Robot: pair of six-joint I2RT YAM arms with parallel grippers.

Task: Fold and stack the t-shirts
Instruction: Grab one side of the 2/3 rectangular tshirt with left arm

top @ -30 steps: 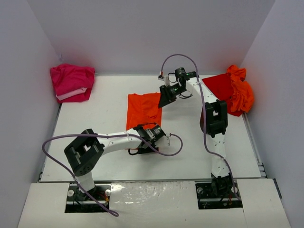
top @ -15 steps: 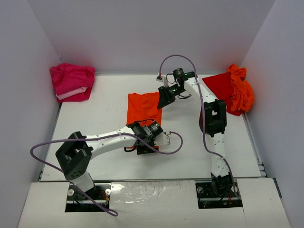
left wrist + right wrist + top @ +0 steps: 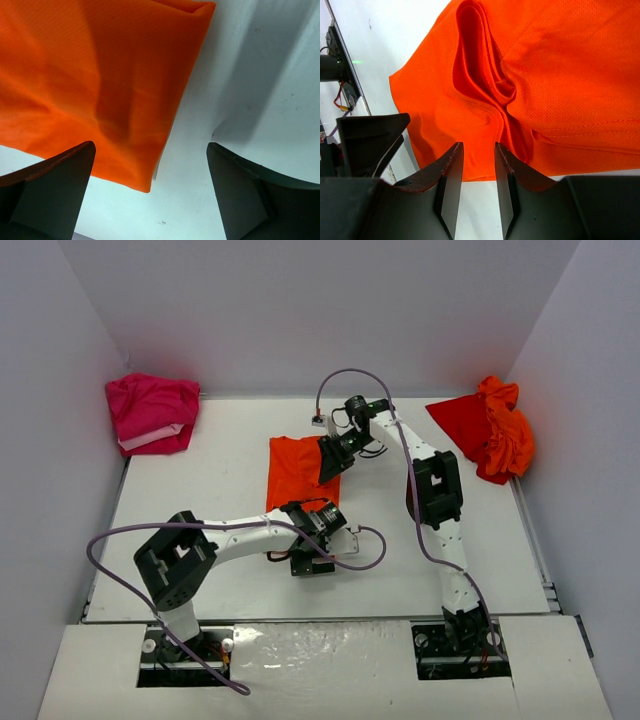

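**Top view.** A folded bright orange cloth t-shirt (image 3: 298,468) lies flat as a rectangle at the middle of the white surface (image 3: 200,500). A bunched magenta pink cloth t-shirt (image 3: 150,412) sits in the far left corner. A red cloth t-shirt (image 3: 462,422) and a crumpled orange cloth t-shirt (image 3: 508,432) lie touching each other at the far right, against the right wall (image 3: 590,440). These 3 are well apart from the folded one.

**Left wrist view.** The left end effector (image 3: 150,150) holds its 2 fingers (image 3: 55,190) wide apart and is clamped on nothing. A corner and a side edge of the folded t-shirt lie on the surface in the space between them. In the top view this arm reaches from the near left to the near right corner of the folded t-shirt.

**Right wrist view.** The right end effector (image 3: 478,147) holds its fingers (image 3: 451,175) close together with a narrow gap between them, and no cloth sits in that gap. It stands at an edge of the folded t-shirt, where a raised pleat of layered cloth (image 3: 485,75) runs away from the fingertips. In the top view it is at the far right corner of the folded t-shirt. Whether the tips touch the cloth cannot be told.
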